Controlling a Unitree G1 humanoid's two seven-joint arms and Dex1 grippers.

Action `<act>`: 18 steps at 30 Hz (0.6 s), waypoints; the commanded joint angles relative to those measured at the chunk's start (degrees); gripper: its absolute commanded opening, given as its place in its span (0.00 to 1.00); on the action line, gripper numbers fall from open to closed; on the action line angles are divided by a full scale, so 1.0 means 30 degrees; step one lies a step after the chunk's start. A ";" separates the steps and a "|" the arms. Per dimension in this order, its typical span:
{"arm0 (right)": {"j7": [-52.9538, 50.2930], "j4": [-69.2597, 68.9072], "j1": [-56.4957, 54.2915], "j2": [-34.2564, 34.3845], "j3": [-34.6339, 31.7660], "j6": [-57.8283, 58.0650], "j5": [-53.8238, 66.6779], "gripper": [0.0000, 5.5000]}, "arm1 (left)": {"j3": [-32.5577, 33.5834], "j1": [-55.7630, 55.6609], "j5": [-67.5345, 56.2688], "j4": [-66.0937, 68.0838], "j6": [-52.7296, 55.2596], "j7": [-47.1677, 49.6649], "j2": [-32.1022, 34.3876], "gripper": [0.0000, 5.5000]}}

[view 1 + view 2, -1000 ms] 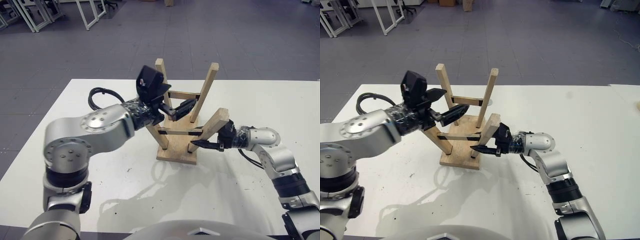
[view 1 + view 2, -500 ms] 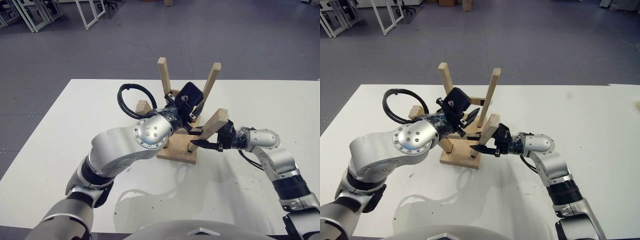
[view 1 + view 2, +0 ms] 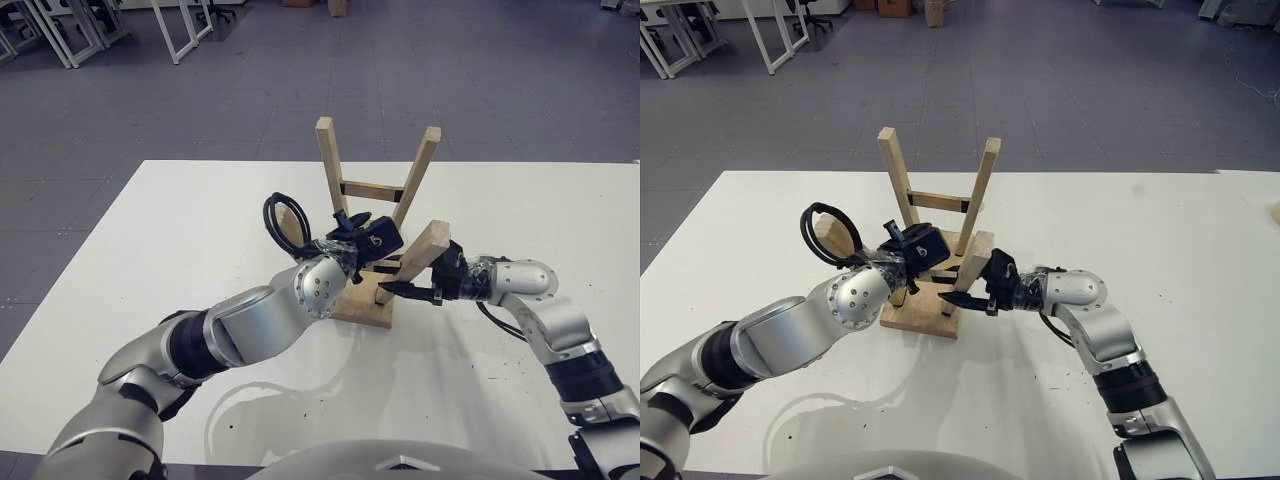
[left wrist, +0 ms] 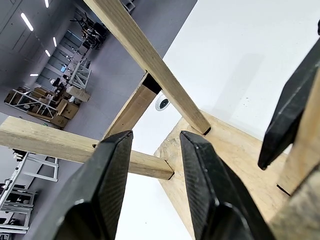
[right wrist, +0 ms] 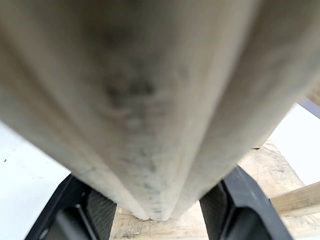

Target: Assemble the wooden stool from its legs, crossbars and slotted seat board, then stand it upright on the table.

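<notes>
Mid-frame, the upturned stool (image 3: 372,190) looks light but stiff, best gripped low on a leg (image 3: 428,246), where the right gripper (image 3: 390,289) clamps; the left gripper (image 4: 154,140) is partly shut and empty.

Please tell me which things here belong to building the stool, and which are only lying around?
For the job:
- seat board
- far legs
- crossbar
- near leg, held by the right gripper
- left gripper, partly shut among the legs

Lying around:
- white frames on the floor behind
- wooden box on the floor behind
</notes>
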 commanded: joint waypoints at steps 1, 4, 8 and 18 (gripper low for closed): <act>-0.3634 0.0637 0.1739 0.1064 -0.1585 0.5389 0.1207 0.37 | -0.0485 0.2457 -0.0452 0.1253 0.0376 -0.2634 0.0117 0.32; -0.4228 0.0380 0.1863 0.1528 -0.2601 0.7361 0.2891 0.37 | 0.0072 0.3066 0.0131 0.1529 -0.0004 -0.3135 0.0440 0.32; -0.3625 -0.0239 0.2875 0.1884 -0.2882 0.5850 0.2856 0.37 | 0.1371 0.3336 0.0330 0.0730 0.0287 -0.3845 0.0142 0.32; -0.1015 -0.1025 0.4707 0.1351 -0.1471 0.0372 0.0926 0.37 | 0.6645 -0.0768 0.0369 -0.1967 0.3573 -0.5285 -0.1883 0.32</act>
